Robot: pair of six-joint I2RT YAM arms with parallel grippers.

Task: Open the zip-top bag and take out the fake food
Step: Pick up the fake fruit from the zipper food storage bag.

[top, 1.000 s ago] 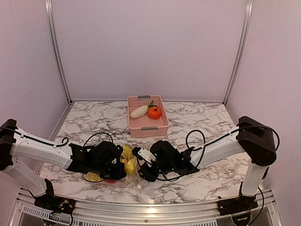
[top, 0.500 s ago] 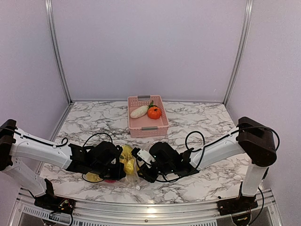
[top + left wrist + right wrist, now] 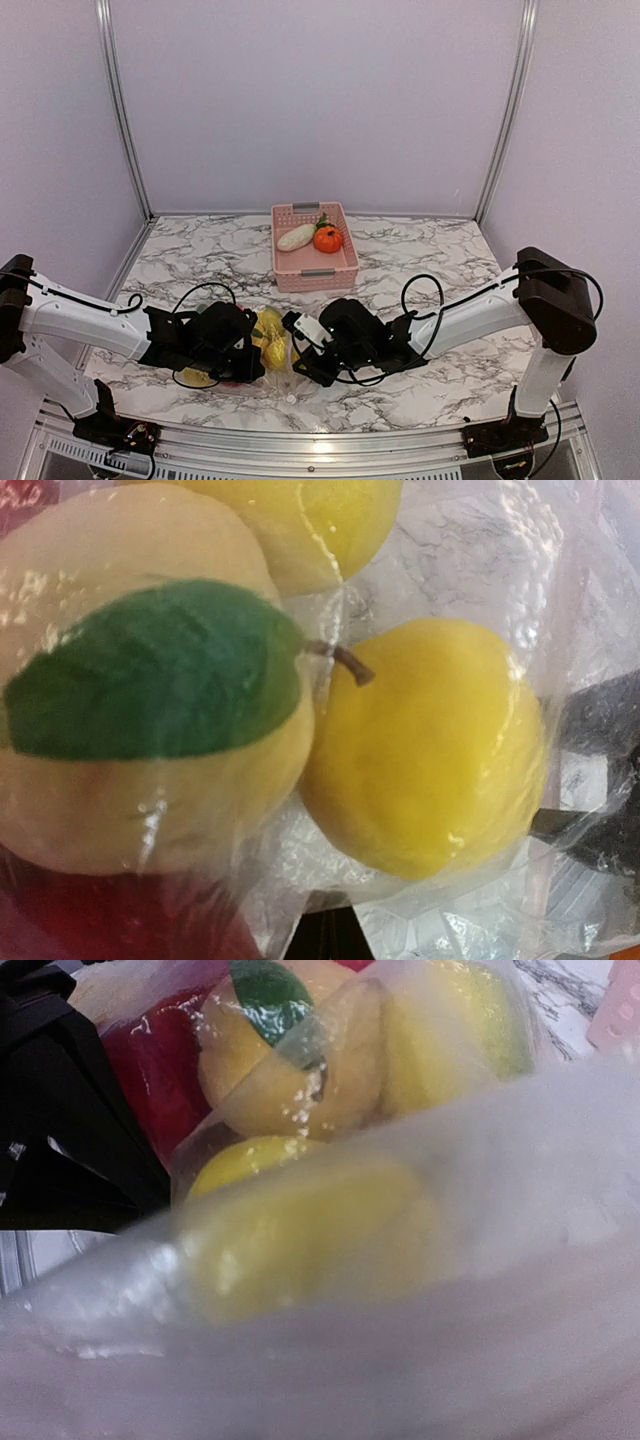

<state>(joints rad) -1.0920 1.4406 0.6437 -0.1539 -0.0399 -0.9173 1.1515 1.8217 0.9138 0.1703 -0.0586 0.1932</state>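
Pink basket (image 3: pixel 300 262), yellow fruit (image 3: pixel 425 745), grey-veined table (image 3: pixel 450 250)

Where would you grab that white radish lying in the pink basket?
Probably across its slim middle, from straight above: the white radish lies flat and long, the pink basket's walls block the sides, and the orange fruit crowds its leafy end.

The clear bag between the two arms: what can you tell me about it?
The bag is clear, crinkly, glossy plastic. It lies on the marble table near the front edge, between the left gripper and the right gripper, both close against it. It bulges with yellow fruit, a pale fruit with a green leaf, and a red piece. Whether its mouth is open cannot be seen.
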